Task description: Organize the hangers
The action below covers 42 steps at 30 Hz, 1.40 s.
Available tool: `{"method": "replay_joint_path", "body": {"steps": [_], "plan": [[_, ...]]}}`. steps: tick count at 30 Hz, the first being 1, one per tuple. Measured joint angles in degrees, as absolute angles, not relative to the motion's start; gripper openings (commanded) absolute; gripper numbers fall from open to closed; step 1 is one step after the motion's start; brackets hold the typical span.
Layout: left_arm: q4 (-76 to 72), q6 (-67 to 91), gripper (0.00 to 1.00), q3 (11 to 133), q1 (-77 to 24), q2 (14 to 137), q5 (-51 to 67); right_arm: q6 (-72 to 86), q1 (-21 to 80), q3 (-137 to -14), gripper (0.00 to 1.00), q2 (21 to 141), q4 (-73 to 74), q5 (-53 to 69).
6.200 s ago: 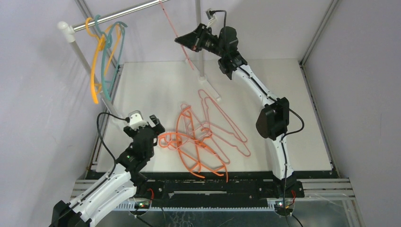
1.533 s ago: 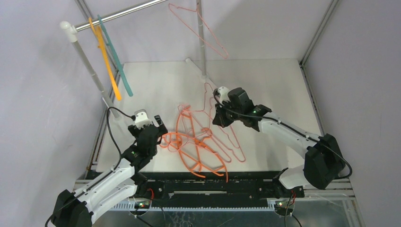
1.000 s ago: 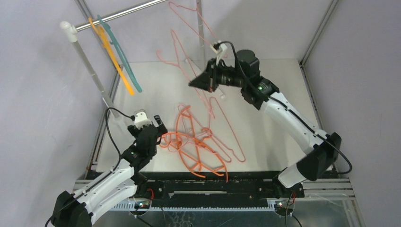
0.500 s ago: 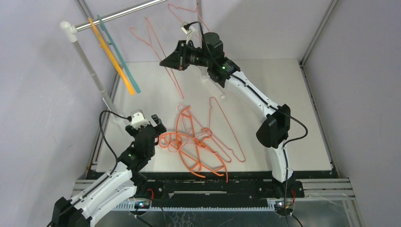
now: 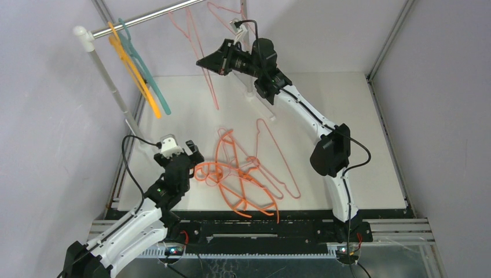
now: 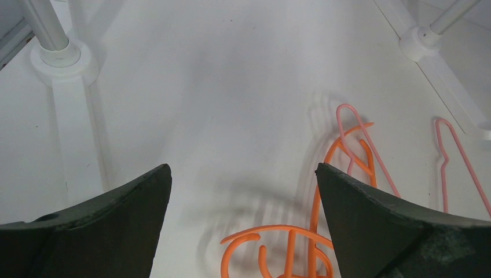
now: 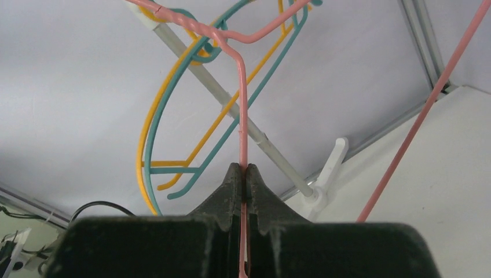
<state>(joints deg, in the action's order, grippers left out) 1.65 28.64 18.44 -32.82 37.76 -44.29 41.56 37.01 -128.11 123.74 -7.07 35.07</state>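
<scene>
From above, the right jaws were raised high over the table (image 5: 359,127) and pinched the wire of a pale pink hanger (image 5: 213,92), which hung slanted below and to the rail side of them. Past their tips, the yellow-orange hanger (image 5: 139,81) and the teal hanger (image 5: 155,90) hung side by side on the silver rail (image 5: 150,17). The left jaws stood spread low over the table, with the heap of orange hangers (image 5: 234,185) just ahead of them and a second pink hanger (image 5: 281,159) lying beyond it.

In the left wrist view, the jaws gaped wide and held nothing. Orange wire curved on the table between and in front of them, and a white post base (image 6: 61,55) stood far ahead on their left.

In the right wrist view, the jaws were pressed together on the pink wire, which rose straight out of them. The teal and yellow-orange loops hung beyond the tips.
</scene>
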Motion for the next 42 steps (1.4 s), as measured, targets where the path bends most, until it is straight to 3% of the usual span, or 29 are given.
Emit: {"method": "replay_joint_path", "body": {"steps": [16, 34, 37, 39, 42], "plan": [[1.65, 28.67, 1.0, 18.44, -32.82, 37.78, -43.33, 47.86, 36.82, -140.11, 0.0, 135.61, -13.96, 23.42], [1.65, 28.62, 0.99, 18.44, -32.82, 37.93, -43.35, 54.41, 30.37, -127.46, 0.0, 130.74, -21.28, 21.85], [1.65, 28.62, 1.0, 18.44, -32.82, 37.95, -43.35, 55.79, 28.69, -127.26, 0.1, 130.61, -21.89, 22.17], [1.63, 28.62, 0.99, 18.44, -32.82, 38.04, -43.35, 56.55, 28.01, -127.26, 0.22, 130.61, -22.13, 22.61], [1.61, 28.6, 0.99, 18.44, -32.82, 38.26, -43.35, 56.51, 27.73, -127.07, 0.54, 130.39, -21.93, 22.98]]}}
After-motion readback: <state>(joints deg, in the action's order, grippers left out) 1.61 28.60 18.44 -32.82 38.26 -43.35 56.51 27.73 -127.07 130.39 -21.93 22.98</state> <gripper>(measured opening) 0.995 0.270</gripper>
